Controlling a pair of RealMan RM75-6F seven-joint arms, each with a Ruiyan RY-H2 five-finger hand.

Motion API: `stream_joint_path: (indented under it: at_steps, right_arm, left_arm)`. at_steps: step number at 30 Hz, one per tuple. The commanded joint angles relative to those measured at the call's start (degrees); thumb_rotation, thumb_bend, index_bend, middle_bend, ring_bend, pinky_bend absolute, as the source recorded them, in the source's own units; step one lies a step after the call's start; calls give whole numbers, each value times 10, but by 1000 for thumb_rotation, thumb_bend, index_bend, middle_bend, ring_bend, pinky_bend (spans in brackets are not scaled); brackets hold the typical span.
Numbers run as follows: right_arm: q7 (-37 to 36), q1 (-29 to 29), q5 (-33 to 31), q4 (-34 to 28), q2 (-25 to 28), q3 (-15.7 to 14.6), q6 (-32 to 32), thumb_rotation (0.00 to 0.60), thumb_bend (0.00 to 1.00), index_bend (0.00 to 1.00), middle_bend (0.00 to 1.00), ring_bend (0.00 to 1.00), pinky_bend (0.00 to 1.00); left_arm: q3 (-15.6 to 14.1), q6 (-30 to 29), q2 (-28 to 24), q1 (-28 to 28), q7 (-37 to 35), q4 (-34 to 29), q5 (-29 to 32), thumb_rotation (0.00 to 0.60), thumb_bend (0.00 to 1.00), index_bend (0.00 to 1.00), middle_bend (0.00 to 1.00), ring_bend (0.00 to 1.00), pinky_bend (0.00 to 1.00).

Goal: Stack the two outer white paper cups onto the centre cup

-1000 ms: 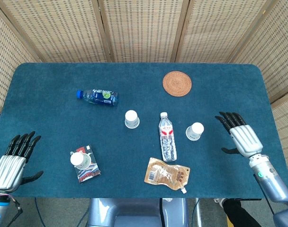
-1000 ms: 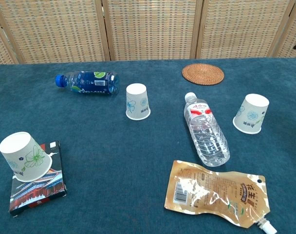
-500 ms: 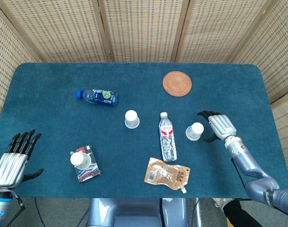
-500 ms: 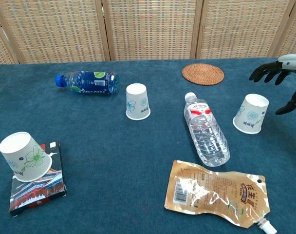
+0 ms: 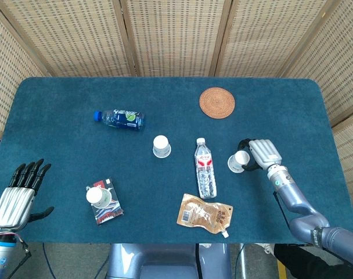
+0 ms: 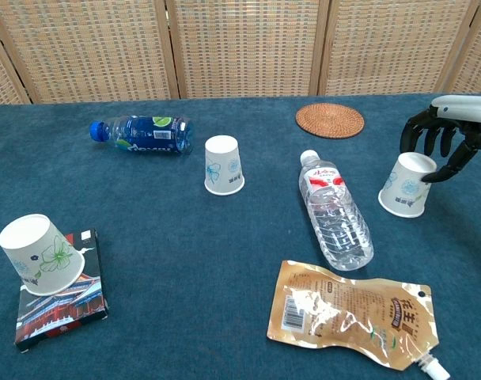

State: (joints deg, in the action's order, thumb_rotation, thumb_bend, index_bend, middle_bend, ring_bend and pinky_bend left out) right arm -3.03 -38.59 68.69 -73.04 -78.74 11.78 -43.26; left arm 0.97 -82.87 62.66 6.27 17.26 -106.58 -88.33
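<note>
At the right-hand paper cup [image 6: 407,185], your right hand [image 6: 441,138] is partly closed, fingers and thumb around the cup: close on it, then carry to the centre cup [image 6: 224,165].

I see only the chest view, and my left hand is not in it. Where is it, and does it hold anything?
Observer: The left hand is at the table's near left corner, its fingers spread, holding nothing.
Operator: Is it close to the left cup?
Observer: No. The left cup, upside down on a small printed box, stands well apart from it.
Operator: Does the right hand cover the right cup from above?
Observer: No. The right hand is beside the right cup, fingers behind it, thumb in front. I cannot tell whether it grips.
</note>
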Motion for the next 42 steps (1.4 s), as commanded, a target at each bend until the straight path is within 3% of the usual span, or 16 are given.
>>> stream_joint_path:
  at_steps: [1, 7, 15, 20, 24, 30, 38, 42]
  right_arm:
    - [1, -1, -1, 2, -2, -1, -1, 600, 413, 479, 501, 487, 535]
    - [1, -2, 9, -12, 6, 1, -18, 600, 452, 492, 515, 501, 550]
    - [24, -16, 43, -146, 89, 40, -65, 600, 480, 492, 515, 501, 550]
    - [75, -49, 13, -203, 115, 72, -56, 600, 482, 491, 515, 501, 550]
    - [127, -97, -53, -225, 113, 103, -31, 600, 482, 491, 515, 501, 550]
    - [210, -188, -176, -202, 68, 122, -4, 600, 482, 490, 515, 501, 550]
    - [310, -308, -309, -129, -23, 105, 5, 600, 483, 490, 514, 501, 550]
    - [353, -372, -375, -60, -84, 88, 14, 600, 482, 490, 514, 501, 550]
  left_arm:
    - [0, 0, 0, 0, 0, 0, 1, 600, 0, 0, 0, 0, 0]
    - [1, 2, -2, 2, -3, -1, 4, 600, 0, 0, 0, 0, 0]
    - [9, 21, -8, 13, -17, -4, 27, 600, 0, 0, 0, 0, 0]
    - [13, 30, -12, 19, -24, -6, 37, 600, 0, 0, 0, 0, 0]
    - [17, 38, -16, 24, -32, -6, 47, 600, 0, 0, 0, 0, 0]
    - [23, 47, -24, 29, -49, -5, 62, 600, 0, 0, 0, 0, 0]
    - [28, 64, -35, 38, -77, -2, 79, 600, 0, 0, 0, 0, 0]
    - [34, 75, -38, 44, -89, 3, 99, 600, 0, 0, 0, 0, 0]
